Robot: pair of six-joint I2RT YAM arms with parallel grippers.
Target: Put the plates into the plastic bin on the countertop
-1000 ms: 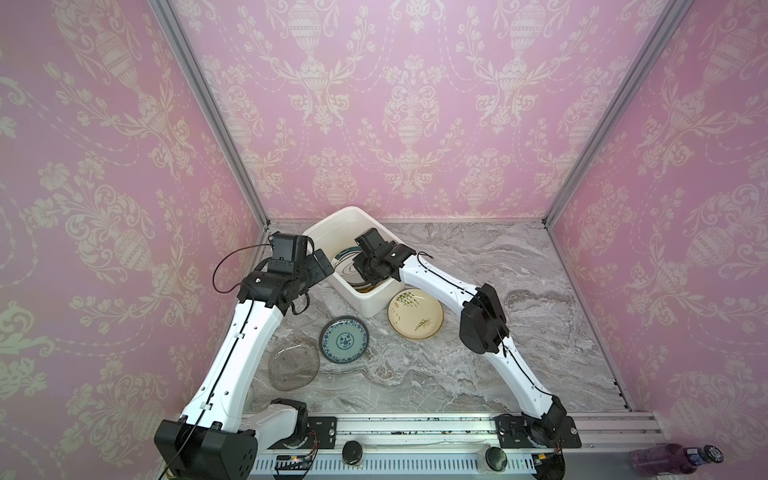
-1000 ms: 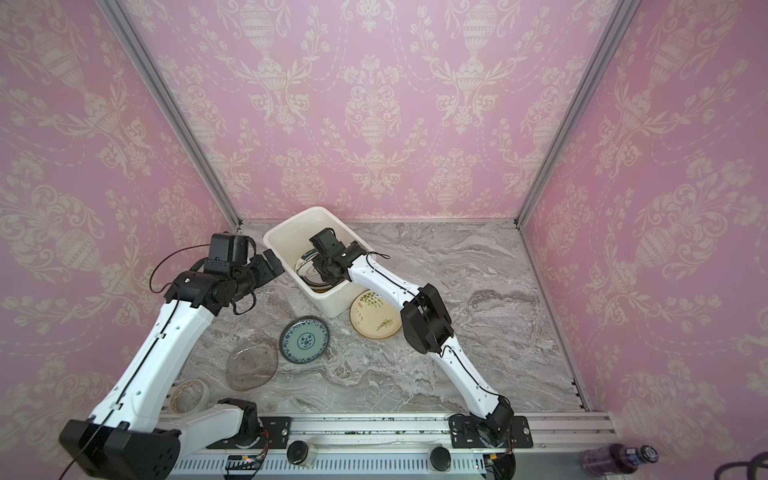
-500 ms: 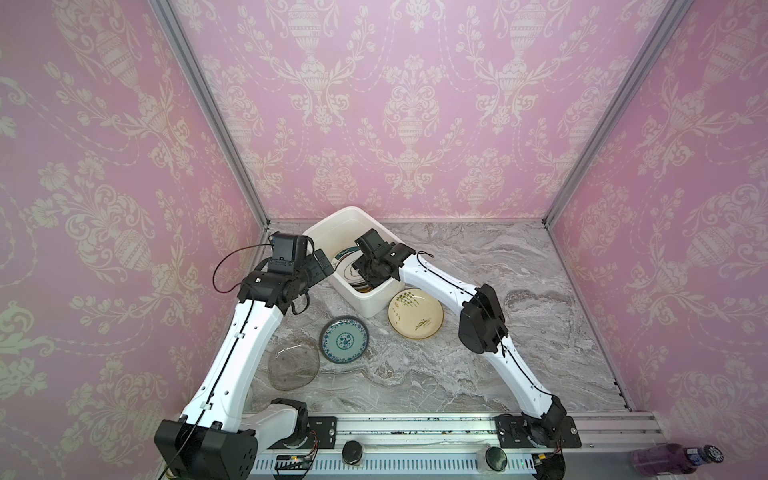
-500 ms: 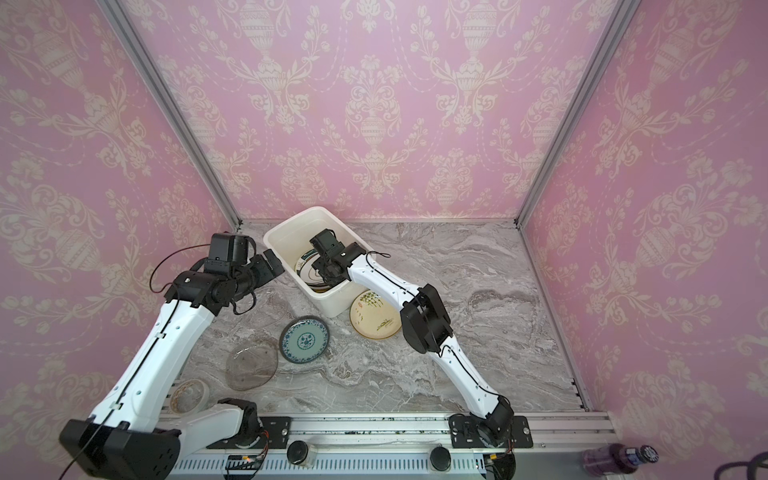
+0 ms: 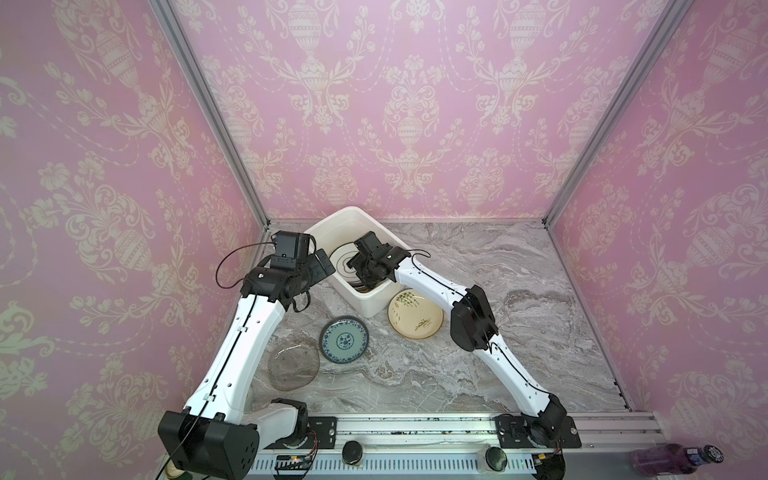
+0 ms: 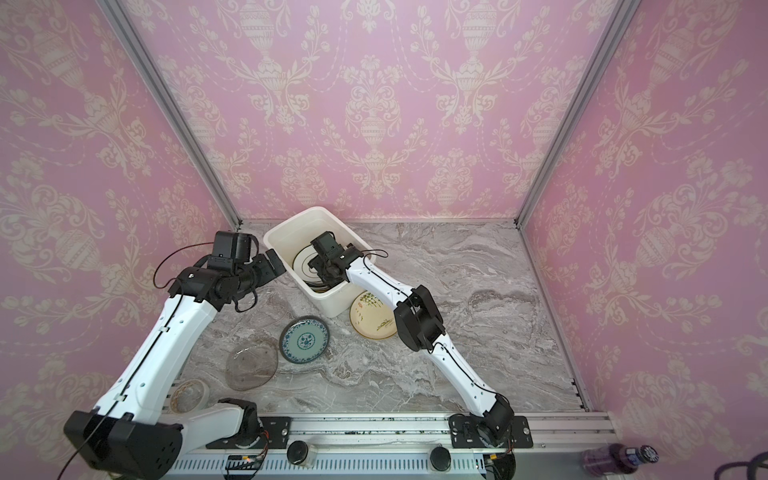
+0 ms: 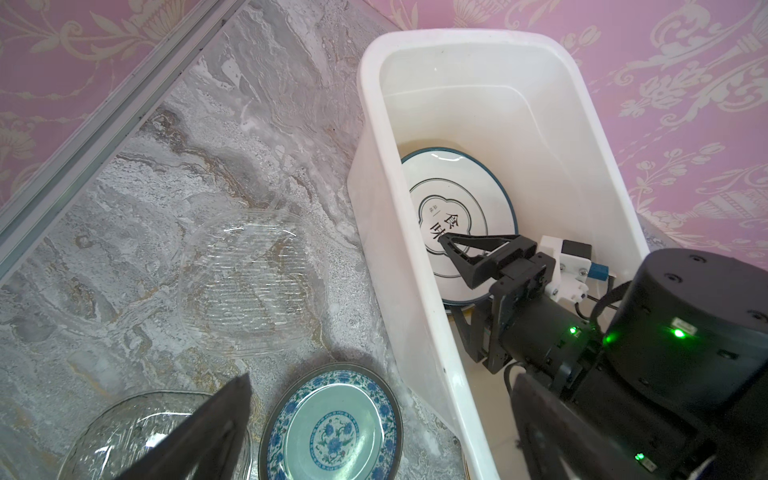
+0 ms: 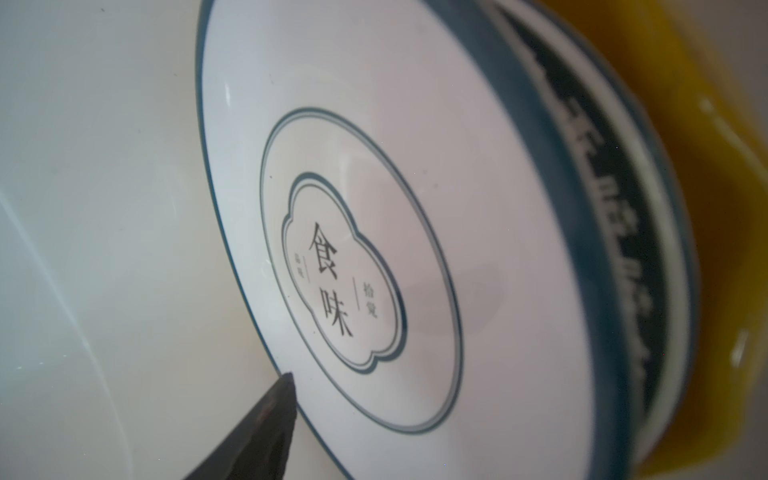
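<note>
Left wrist view: right gripper (image 7: 453,282) inside plastic bin (image 7: 374,208), jaws well apart around edge of white dark-rimmed plate (image 7: 461,195), no pinch on it. Plate lies atop stack in bin. Left gripper (image 5: 322,268) wide open, empty, at bin's 9 o'clock. On countertop (image 5: 498,332): teal plate (image 5: 344,339) at bin's 6 o'clock, cream sprig plate (image 5: 415,313) at 4, clear glass plate (image 5: 293,368) at 7.
</note>
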